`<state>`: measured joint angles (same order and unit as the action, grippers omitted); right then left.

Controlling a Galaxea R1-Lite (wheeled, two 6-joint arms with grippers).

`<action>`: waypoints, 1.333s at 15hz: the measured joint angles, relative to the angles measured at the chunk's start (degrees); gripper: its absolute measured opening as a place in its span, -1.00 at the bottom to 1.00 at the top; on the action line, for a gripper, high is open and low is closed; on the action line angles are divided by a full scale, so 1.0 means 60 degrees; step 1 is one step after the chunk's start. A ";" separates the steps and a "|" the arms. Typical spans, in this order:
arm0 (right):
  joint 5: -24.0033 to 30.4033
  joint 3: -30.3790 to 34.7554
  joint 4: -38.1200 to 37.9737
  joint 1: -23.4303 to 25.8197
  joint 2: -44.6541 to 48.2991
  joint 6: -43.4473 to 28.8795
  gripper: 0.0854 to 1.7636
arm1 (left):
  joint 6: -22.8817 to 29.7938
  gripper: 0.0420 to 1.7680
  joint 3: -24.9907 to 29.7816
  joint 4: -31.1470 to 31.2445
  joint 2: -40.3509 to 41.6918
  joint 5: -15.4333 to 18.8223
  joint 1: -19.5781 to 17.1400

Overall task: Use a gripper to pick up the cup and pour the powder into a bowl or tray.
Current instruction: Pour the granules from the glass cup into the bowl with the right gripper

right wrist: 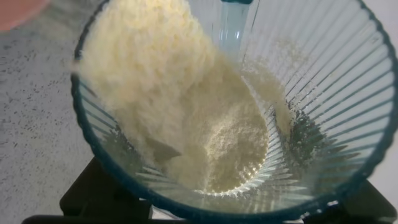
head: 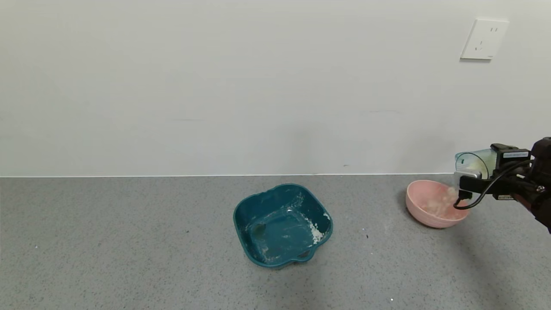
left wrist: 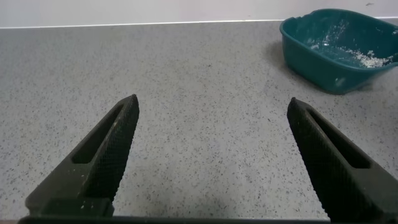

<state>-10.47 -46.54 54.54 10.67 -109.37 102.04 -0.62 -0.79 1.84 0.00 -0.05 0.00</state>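
Head view: right gripper [head: 473, 186] clamps translucent ribbed pale-blue plastic cup [head: 473, 162], tipped over round pale pink bowl [head: 432, 206]; white powder [right wrist: 186, 118] spilling. Cup judged light, thin-walled: grip sidewall gently. Left gripper [left wrist: 211, 155] spread wide, holding nothing.

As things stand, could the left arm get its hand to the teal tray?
Probably yes. The left hand is open and empty, well above bare grey counter, and the teal tray sits ahead of it with nothing between. The right hand is off at the pink bowl, tipping the cup.
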 joint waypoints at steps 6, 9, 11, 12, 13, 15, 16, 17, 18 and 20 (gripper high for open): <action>-0.0252 0.0146 0.0047 -0.0126 -0.0132 0.0051 0.50 | 0.0000 0.94 0.0000 0.0000 0.0000 -0.0004 0.0000; -0.0252 0.0140 0.0055 -0.0061 -0.0146 0.0193 0.49 | 0.0000 0.94 0.0000 0.0000 0.0000 -0.0004 0.0000; -0.0248 0.0150 0.0061 -0.0106 -0.0154 0.0230 0.49 | 0.0000 0.94 0.0000 0.0000 0.0000 -0.0004 0.0000; -0.0252 0.0179 0.0051 -0.0134 -0.0161 0.0230 0.49 | 0.0004 0.94 0.0000 0.0000 0.0000 0.0000 0.0000; -0.0248 0.0179 0.0051 -0.0144 -0.0165 0.0226 0.49 | 0.0000 0.94 0.0000 0.0000 0.0000 -0.0004 0.0000; -0.0238 0.0191 0.0057 -0.0120 -0.0165 0.0185 0.49 | 0.0000 0.94 0.0000 0.0000 0.0000 -0.0004 0.0000; -0.0230 0.0201 0.0055 -0.0089 -0.0161 0.0179 0.49 | 0.0000 0.94 0.0000 -0.0004 0.0000 -0.0004 0.0000; -0.0219 0.0205 0.0055 -0.0075 -0.0154 0.0175 0.49 | 0.0000 0.94 0.0000 -0.0004 0.0000 0.0000 0.0000; -0.0211 0.0205 0.0061 -0.0079 -0.0138 0.0161 0.49 | 0.0000 0.94 0.0000 0.0000 0.0000 -0.0004 0.0000; -0.0207 0.0230 0.0065 -0.0069 -0.0087 0.0065 0.49 | 0.0000 0.94 0.0000 0.0000 0.0000 -0.0004 0.0000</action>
<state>-11.72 -45.17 54.93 10.25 -109.90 102.43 -0.62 -0.79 1.84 0.00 -0.07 0.00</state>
